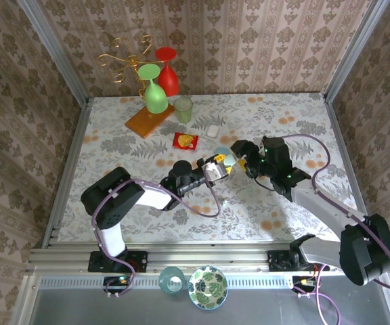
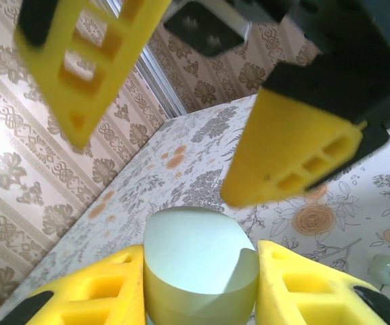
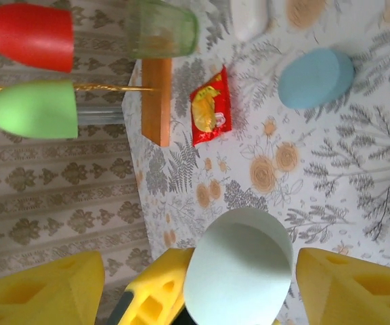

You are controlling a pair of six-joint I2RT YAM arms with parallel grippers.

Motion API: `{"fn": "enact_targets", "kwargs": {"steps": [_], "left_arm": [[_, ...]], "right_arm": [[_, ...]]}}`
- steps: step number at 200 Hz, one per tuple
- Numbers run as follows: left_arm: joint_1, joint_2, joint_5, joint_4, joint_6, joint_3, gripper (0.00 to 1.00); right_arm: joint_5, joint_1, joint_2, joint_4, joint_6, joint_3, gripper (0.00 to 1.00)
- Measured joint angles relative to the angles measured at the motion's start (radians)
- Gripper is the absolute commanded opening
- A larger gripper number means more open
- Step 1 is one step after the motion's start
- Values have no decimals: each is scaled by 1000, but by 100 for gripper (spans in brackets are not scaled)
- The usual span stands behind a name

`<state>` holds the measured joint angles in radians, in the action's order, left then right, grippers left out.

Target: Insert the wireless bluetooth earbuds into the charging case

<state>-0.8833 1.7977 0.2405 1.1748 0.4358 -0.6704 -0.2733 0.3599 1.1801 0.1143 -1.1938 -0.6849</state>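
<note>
My left gripper (image 2: 200, 288) is shut on the charging case (image 2: 198, 261), a pale blue oval shell pinched between its two yellow fingers. From above, the case (image 1: 227, 162) hangs over the middle of the table, with the left gripper (image 1: 215, 169) on its left. My right gripper (image 1: 240, 158) faces it from the right. In the right wrist view the right gripper (image 3: 205, 291) is open, its fingers wide on either side of the case (image 3: 239, 271) without touching it. One small pale earbud (image 2: 384, 267) lies on the table beyond the left fingers.
A blue oval block (image 3: 317, 78), a red snack packet (image 3: 210, 108) and a white bar (image 3: 249, 17) lie behind the case. Farther back stand a green glass cup (image 1: 183, 108), an orange board (image 1: 149, 120) and a gold rack holding green and red glasses (image 1: 158, 81).
</note>
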Motion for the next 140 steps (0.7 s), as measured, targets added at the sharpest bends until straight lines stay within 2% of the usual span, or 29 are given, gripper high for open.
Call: {"fn": "enact_targets", "kwargs": {"steps": [32,60,101,140], "left_arm": [[51,-34,67,37,-106,42,31],[88,-91,118,47,-196,66,31],[117,-144,195,72,-318,68,32],[126,-163,240,75,-404,59,31]], "right_arm": [[-39,-32,-67,-12,188,0,76],[-179,-85,-77,25,261,5,76],[-433,-109,3,231,211,56,75],[-559,-109,46,396,97,90,70]]}}
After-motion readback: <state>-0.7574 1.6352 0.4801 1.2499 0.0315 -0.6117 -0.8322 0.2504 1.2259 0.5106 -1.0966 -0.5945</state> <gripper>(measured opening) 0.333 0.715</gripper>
